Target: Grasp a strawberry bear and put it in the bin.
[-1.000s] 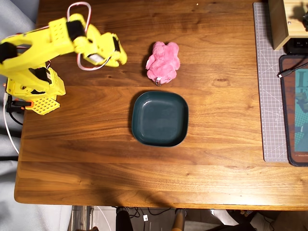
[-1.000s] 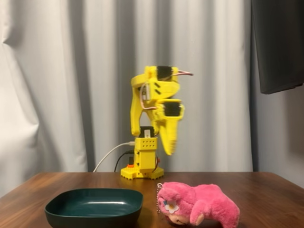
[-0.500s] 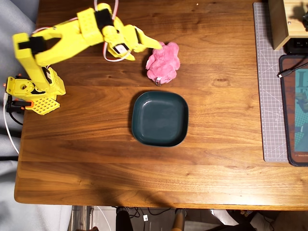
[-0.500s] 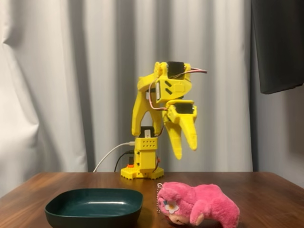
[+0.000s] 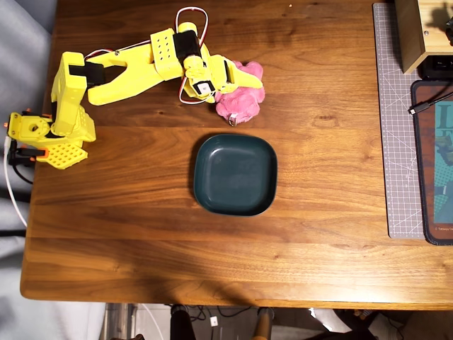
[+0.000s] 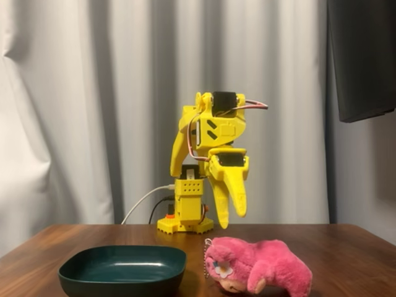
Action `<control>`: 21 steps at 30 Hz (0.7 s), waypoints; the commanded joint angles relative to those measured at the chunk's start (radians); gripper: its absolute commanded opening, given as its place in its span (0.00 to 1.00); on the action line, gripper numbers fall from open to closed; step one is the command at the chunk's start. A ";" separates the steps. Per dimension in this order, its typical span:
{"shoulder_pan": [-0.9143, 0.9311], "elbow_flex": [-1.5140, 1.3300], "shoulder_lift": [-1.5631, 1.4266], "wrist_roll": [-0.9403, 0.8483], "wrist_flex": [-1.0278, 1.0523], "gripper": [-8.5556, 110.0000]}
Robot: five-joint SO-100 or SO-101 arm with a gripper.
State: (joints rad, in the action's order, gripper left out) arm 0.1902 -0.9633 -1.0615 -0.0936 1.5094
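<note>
Your gripper (image 6: 230, 221) hung open, fingers spread, above the strawberry bear (image 6: 258, 266), which lay on the table (image 5: 141, 234) beside the bin (image 5: 235, 175).

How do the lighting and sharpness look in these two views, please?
Overhead view: even light, sharp, with soft shadows on the table and a faint sheen inside the bin. Fixed view: dimmer and warmer, the curtain lit softly, a pale highlight on the bin's floor, the bear slightly soft; the gripper stays crisp.
</note>
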 commanded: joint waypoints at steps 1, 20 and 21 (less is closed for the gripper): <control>0.032 -0.023 -0.014 0.011 -0.015 0.44; 0.084 0.324 0.279 0.043 0.040 0.44; 0.083 0.333 0.293 0.044 0.041 0.44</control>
State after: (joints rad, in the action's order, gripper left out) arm 0.2838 -0.7517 -0.7900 -0.0568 1.5263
